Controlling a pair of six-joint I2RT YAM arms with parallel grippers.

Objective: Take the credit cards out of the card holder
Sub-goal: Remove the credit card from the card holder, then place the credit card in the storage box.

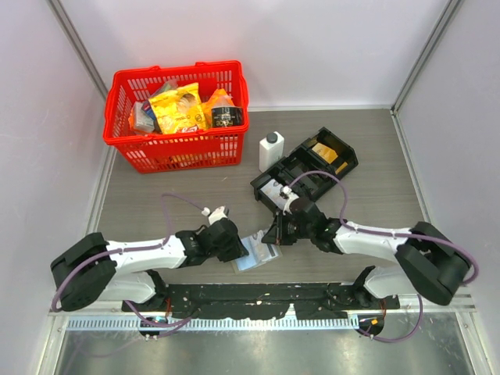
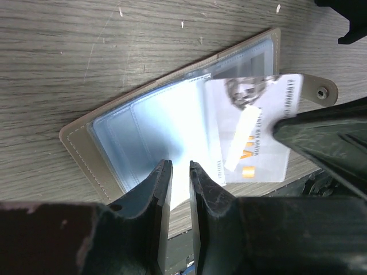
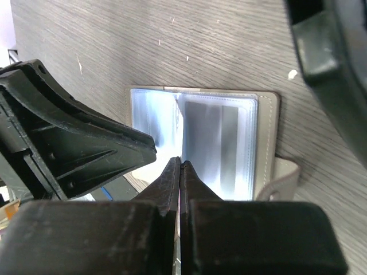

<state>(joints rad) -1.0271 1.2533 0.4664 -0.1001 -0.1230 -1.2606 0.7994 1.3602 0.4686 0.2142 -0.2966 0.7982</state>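
The card holder [image 2: 143, 137] lies open on the bench [image 2: 86, 51], on the near side of the black tray [image 1: 262, 190]. The left tool [image 2: 180, 166] is slightly open over it. The right tool [image 3: 180, 163] is clamped on a credit card [image 2: 258, 143]. If the left grip slips, the holder may drag along with the card. The card's orange letters are partly hidden.

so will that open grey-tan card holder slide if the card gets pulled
Probably: the flat grey-tan card holder looks thin and light on the smooth wood-grain table, so it may drag unless the left gripper pins it. Its glossy clear sleeves look floppy and slick, so the white card likely slips out easily.
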